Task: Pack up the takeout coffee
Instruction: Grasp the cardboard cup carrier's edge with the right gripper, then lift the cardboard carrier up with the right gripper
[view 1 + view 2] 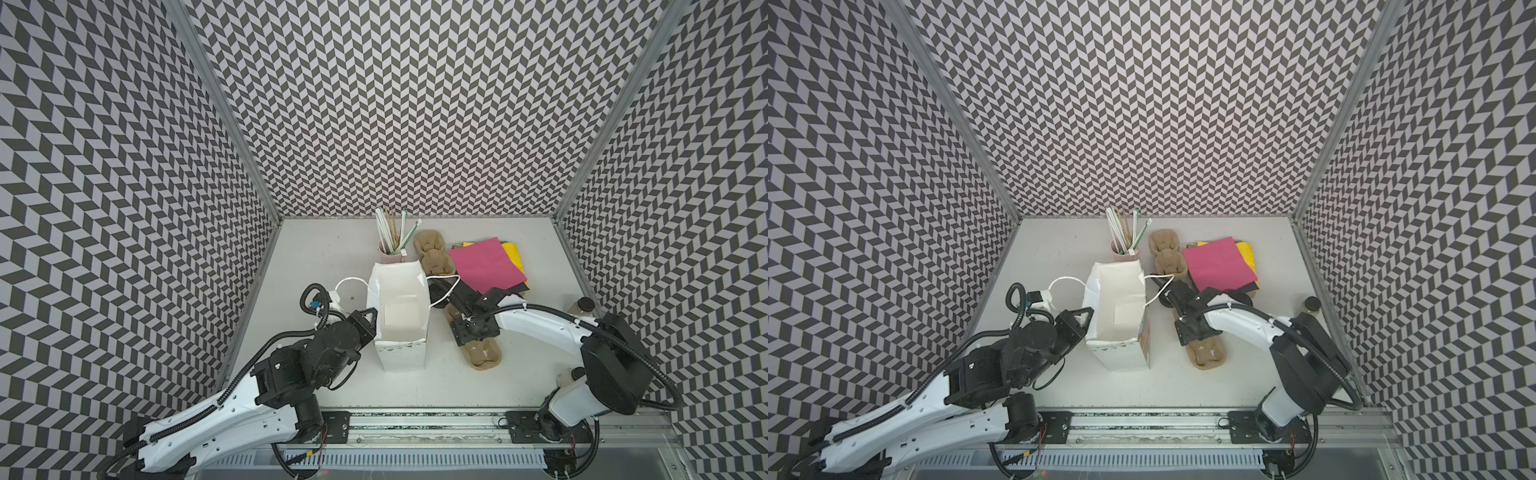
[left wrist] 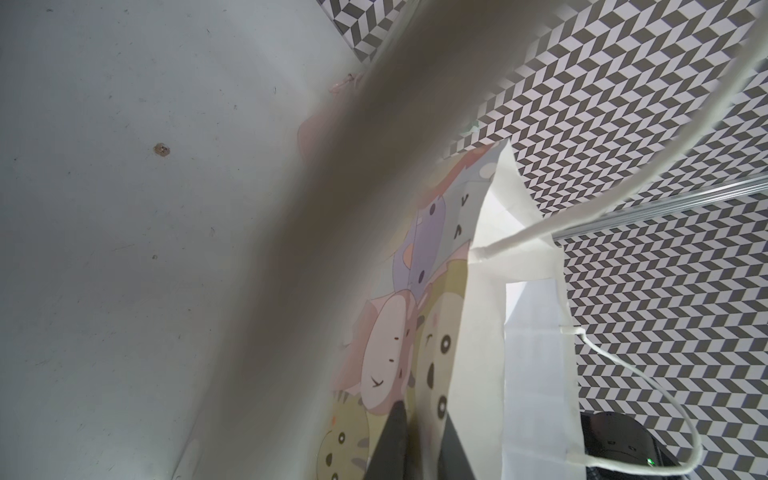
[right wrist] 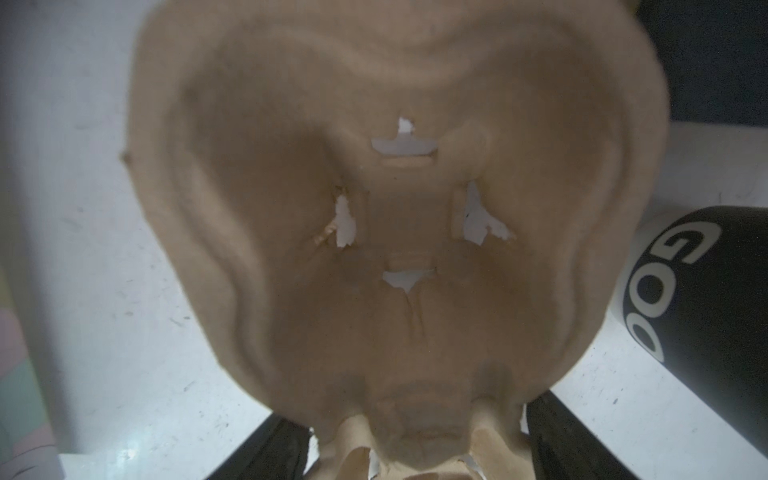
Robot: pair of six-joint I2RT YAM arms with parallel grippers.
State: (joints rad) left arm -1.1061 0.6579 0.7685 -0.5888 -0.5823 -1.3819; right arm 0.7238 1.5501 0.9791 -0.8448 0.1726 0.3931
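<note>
A white paper bag [image 1: 401, 357] [image 1: 1121, 353] stands open mid-table, and its cartoon-printed outside [image 2: 440, 291] shows in the left wrist view. My left gripper [image 1: 372, 316] [image 1: 1088, 313] [image 2: 422, 449] is shut on the bag's left wall near the rim. A tan pulp cup carrier [image 1: 484, 359] [image 1: 1204, 357] [image 3: 395, 208] lies right of the bag. My right gripper [image 1: 449, 299] [image 1: 1177, 297] [image 3: 415, 436] stands open low over it, a finger on each side of its narrow waist. A dark cup with white letters [image 3: 706, 291] sits beside the carrier. Its top is partly hidden, so I cannot tell whether it is the takeout coffee.
A pink cup of straws [image 1: 390, 245] stands behind the bag. More pulp carriers [image 1: 432, 253] and pink, yellow and black napkins [image 1: 484, 266] lie at the back. Two tan bottles [image 1: 582, 305] [image 1: 571, 376] stand by the right arm. The bag's cord handles [image 1: 442, 291] hang out sideways.
</note>
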